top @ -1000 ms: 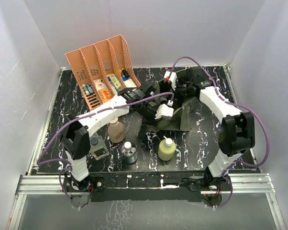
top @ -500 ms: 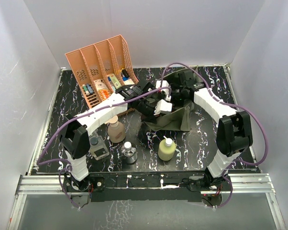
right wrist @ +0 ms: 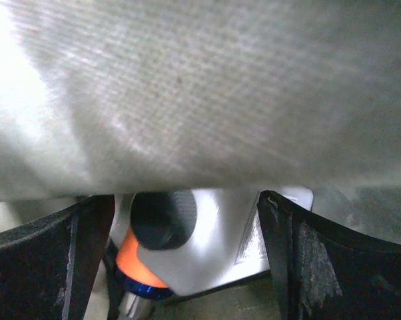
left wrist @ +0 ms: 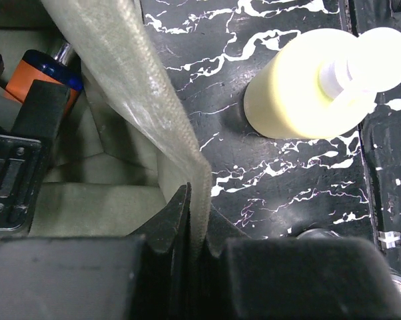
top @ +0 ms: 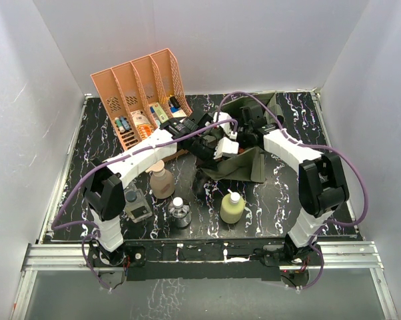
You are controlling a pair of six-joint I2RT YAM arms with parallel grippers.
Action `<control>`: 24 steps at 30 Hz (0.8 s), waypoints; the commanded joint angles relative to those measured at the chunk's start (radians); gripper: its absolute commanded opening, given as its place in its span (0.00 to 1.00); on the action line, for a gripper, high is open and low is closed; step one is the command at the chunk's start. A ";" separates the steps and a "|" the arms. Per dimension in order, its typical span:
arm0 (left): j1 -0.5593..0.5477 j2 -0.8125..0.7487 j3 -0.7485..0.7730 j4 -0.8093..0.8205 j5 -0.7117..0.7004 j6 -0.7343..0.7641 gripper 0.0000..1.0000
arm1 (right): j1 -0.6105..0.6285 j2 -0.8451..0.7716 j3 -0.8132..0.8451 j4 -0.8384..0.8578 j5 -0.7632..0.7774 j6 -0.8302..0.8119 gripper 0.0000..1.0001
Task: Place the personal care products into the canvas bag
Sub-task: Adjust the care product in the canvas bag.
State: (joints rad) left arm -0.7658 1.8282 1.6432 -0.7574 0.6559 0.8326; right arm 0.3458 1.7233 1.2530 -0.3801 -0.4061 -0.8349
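The olive canvas bag (top: 247,165) lies mid-table with its mouth held up. My left gripper (left wrist: 197,217) is shut on the bag's rim (left wrist: 130,87); in the top view it (top: 210,155) sits at the bag's left side. My right gripper (right wrist: 187,257) is open inside the bag, under the fabric (right wrist: 200,93). A white bottle (right wrist: 234,237) with a dark cap lies between its fingers, on the orange-and-blue pump (right wrist: 135,273). On the table stand the yellow bottle (top: 232,207), tan pump bottle (top: 162,181), small clear round bottle (top: 180,212) and twin pack (top: 137,205).
A salmon slotted rack (top: 137,80) with small boxes and tubes stands at the back left. White walls close in the table on three sides. The yellow bottle (left wrist: 307,93) stands just in front of the bag, close to the left gripper.
The right wrist has swung left and deeper into the bag's mouth. The left gripper has drawn the rim slightly back and left. The bottles on the table have not moved.
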 commanded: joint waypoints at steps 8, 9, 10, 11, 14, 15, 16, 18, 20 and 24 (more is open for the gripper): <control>-0.001 -0.021 -0.052 -0.026 0.041 0.034 0.03 | -0.040 0.047 0.095 0.144 0.157 0.082 0.35; -0.001 -0.022 -0.054 -0.024 0.039 0.034 0.04 | -0.042 0.036 0.105 0.144 0.158 0.075 0.26; -0.001 -0.023 -0.054 -0.022 0.038 0.034 0.04 | -0.044 0.031 0.114 0.144 0.157 0.067 0.19; -0.001 -0.023 -0.053 -0.020 0.038 0.034 0.03 | -0.048 0.029 0.125 0.143 0.152 0.062 0.14; -0.001 -0.019 -0.053 -0.006 0.036 0.023 0.04 | -0.060 -0.017 0.165 0.124 0.134 0.046 0.08; -0.001 -0.019 -0.050 0.001 0.034 0.015 0.03 | -0.065 -0.017 0.188 0.101 0.124 0.042 0.08; -0.001 -0.015 -0.049 0.007 0.033 0.006 0.03 | -0.073 -0.014 0.212 0.079 0.117 0.041 0.08; -0.001 -0.013 -0.043 0.014 0.036 -0.001 0.03 | -0.091 -0.004 0.261 0.036 0.094 0.054 0.08; -0.001 -0.011 -0.041 0.019 0.038 -0.001 0.04 | -0.106 0.015 0.311 -0.023 0.069 0.061 0.08; -0.001 -0.009 -0.039 0.020 0.039 -0.001 0.03 | -0.134 0.075 0.379 -0.094 0.024 0.080 0.08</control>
State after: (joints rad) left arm -0.7582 1.8271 1.6085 -0.7162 0.6418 0.8349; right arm 0.2424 1.7744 1.5112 -0.4484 -0.3294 -0.7776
